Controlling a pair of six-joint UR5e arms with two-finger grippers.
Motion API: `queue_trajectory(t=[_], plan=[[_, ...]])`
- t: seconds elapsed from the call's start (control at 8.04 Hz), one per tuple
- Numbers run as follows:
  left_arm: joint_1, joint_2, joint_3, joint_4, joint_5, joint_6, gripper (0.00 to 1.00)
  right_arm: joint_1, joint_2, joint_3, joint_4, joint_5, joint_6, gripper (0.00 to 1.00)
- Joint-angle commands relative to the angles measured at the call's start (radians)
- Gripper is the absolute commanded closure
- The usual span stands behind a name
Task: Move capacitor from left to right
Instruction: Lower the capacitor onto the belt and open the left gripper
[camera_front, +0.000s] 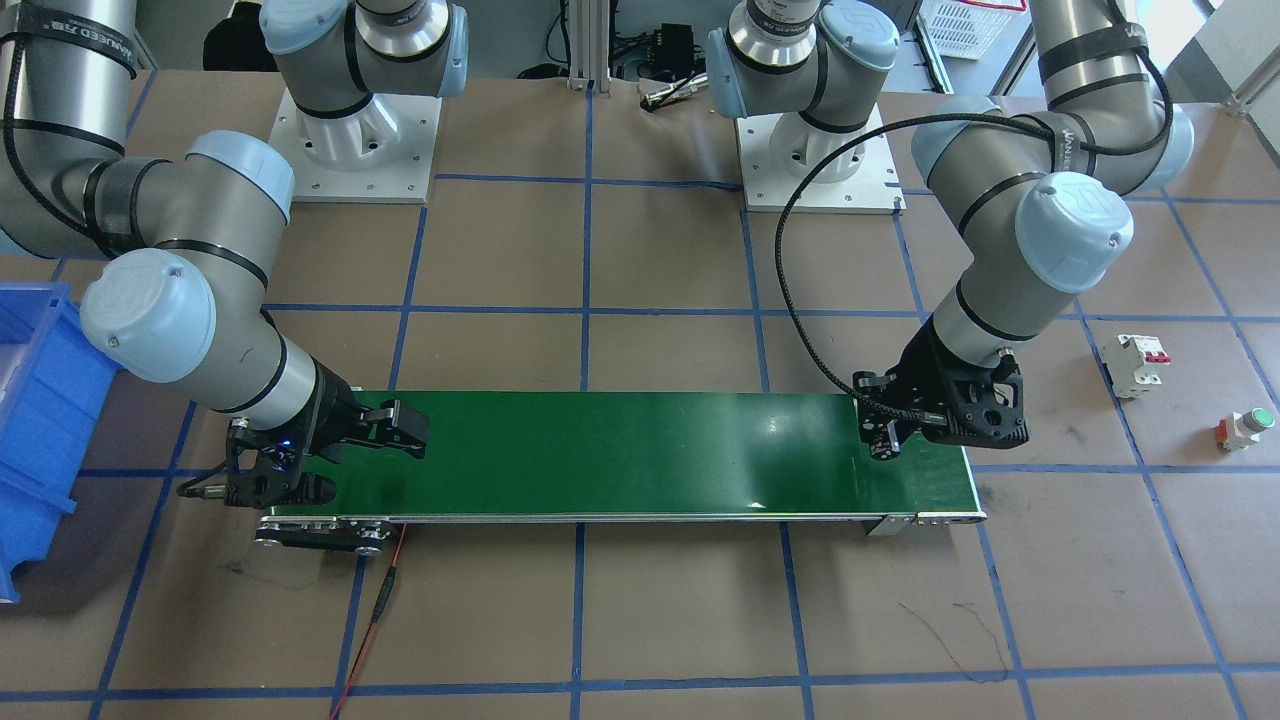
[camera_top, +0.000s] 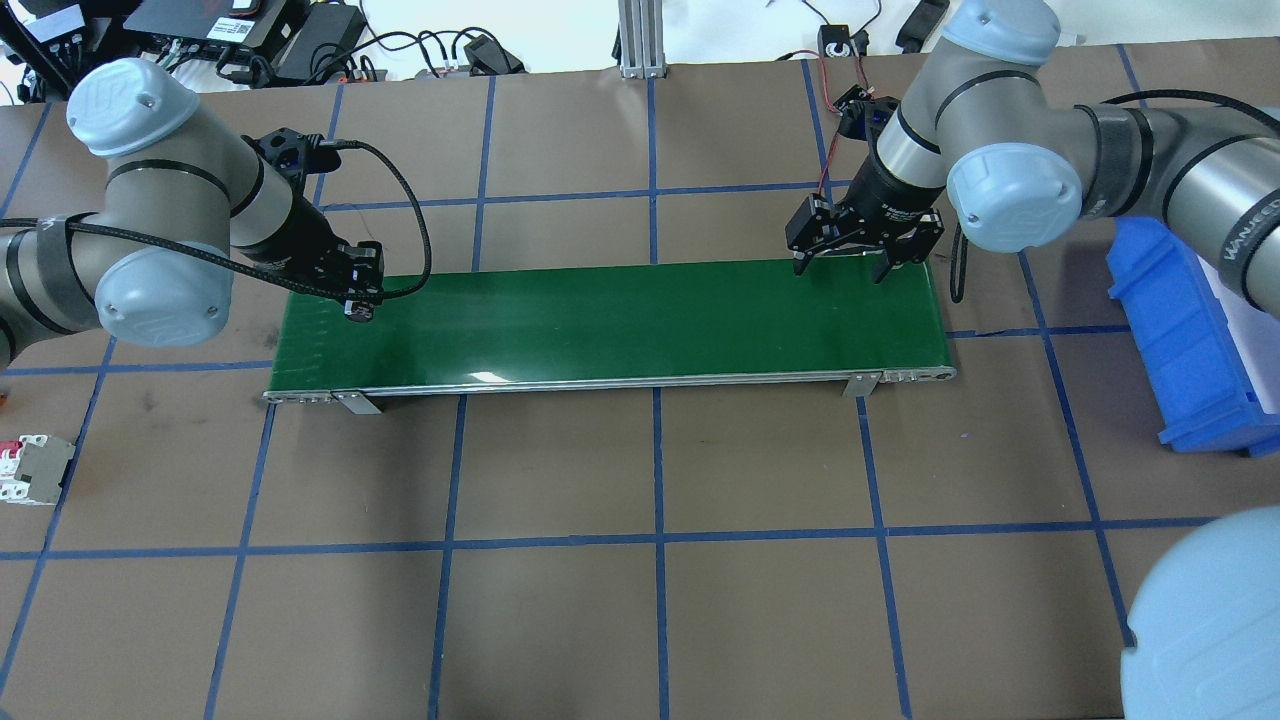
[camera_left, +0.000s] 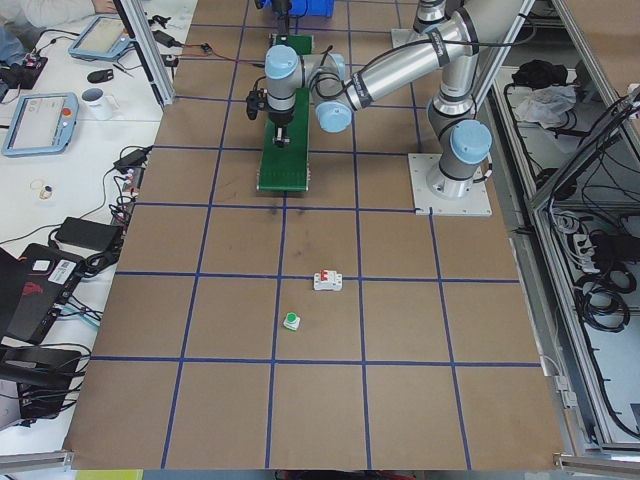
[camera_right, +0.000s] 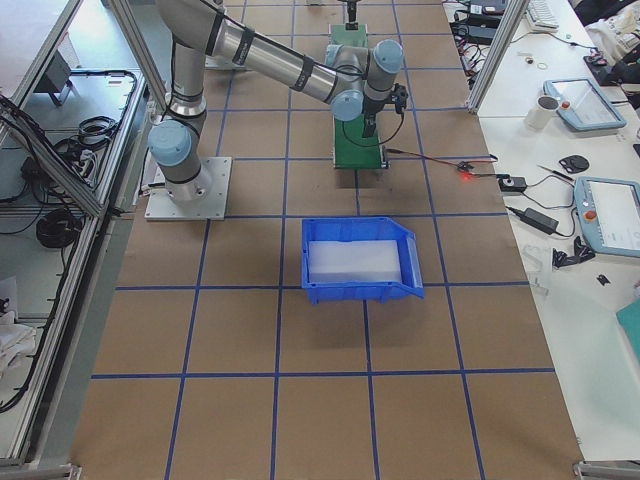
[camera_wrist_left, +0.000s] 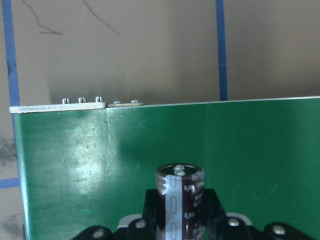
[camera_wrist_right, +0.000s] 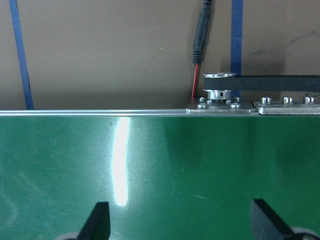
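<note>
Green belt (camera_top: 620, 320) lies under both pincers. Left gripper (camera_top: 358, 300) clamped tight on capacitor (camera_wrist_left: 179, 200). I see it pinched between black fingers (camera_wrist_left: 151, 207), silvery end poking out past tips. Capacitor hangs over belt's left end; I cannot tell if it touches belt. Right gripper (camera_wrist_right: 182, 222) sits over belt's right end, well apart from capacitor, fingers wide apart.
</note>
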Motion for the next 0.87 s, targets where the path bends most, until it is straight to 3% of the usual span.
queue_trajectory(t=[0.0, 0.75], plan=[[0.001, -0.023, -0.003, 0.045, -0.002, 0.007, 1.00, 0.000, 0.003, 0.002, 0.009, -0.002, -0.004, 0.00], [-0.001, -0.039, -0.009, 0.038, -0.031, 0.007, 1.00, 0.000, 0.004, 0.009, 0.022, 0.005, -0.005, 0.00]])
